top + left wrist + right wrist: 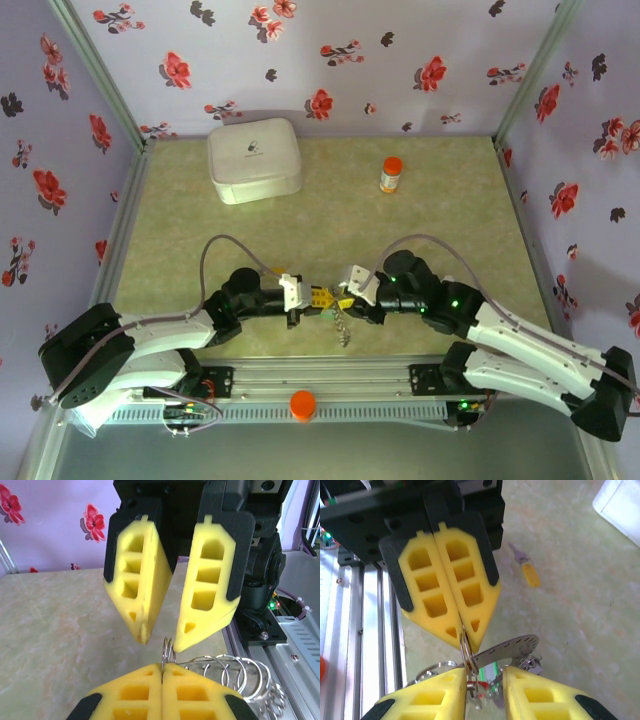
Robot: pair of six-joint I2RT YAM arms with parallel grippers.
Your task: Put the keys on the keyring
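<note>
Keyring gripped by the left pincer.
It is clamped tight above the surface, and the right pincer is parted around it. A yellow key is seen lying on the surface.

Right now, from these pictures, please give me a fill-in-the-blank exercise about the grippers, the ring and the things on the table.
The left gripper, with yellow foam fingers, is ___ on a thin silver metal ring.
The right gripper has its jaws standing ___.
The small metal key lying alone on the beige table has a ___ plastic head.
The small bottle has an ___ cap.
Missing words: shut, open, yellow, orange.
</note>
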